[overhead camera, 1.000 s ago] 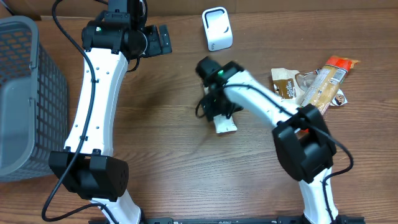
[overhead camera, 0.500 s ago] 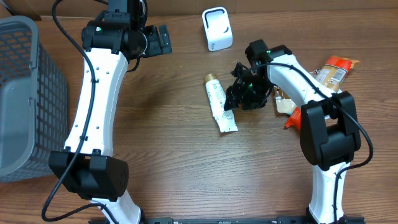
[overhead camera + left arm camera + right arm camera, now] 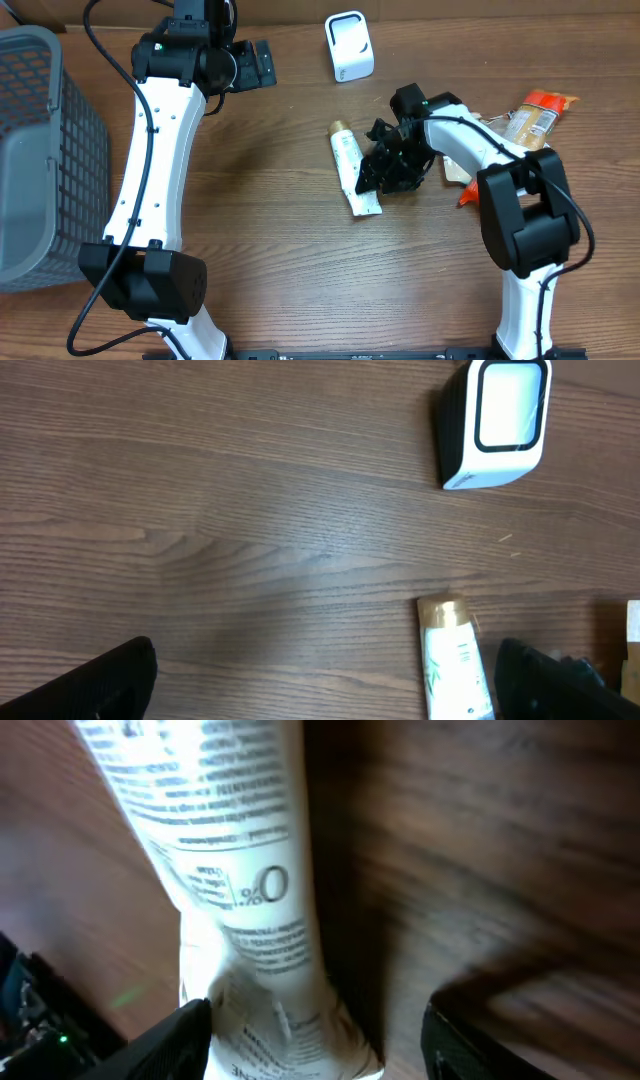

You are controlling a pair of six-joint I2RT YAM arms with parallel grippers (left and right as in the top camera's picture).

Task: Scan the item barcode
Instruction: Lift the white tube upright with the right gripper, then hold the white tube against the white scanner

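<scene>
A white tube with a gold cap [image 3: 350, 165] lies flat on the wooden table, cap towards the back. My right gripper [image 3: 383, 172] is low beside its right side, near the crimped end. In the right wrist view the tube's printed crimped end [image 3: 255, 990] lies between the open jaws. The left finger [image 3: 165, 1045] is against it, while the right finger [image 3: 490, 1040] stands well apart from it. The white scanner [image 3: 349, 46] stands at the back. My left gripper [image 3: 256, 62] hangs open and empty to the scanner's left; its wrist view takes in the scanner [image 3: 495, 422] and the tube [image 3: 455, 660].
A grey mesh basket [image 3: 40, 150] stands at the left edge. Several snack packets [image 3: 525, 130] lie at the right, behind the right arm. Bare wood lies in front of the tube.
The right gripper lifted off the tube and swung right, then came back left and lower beside the tube's crimped end. The tube lies where it was. The left arm is still.
</scene>
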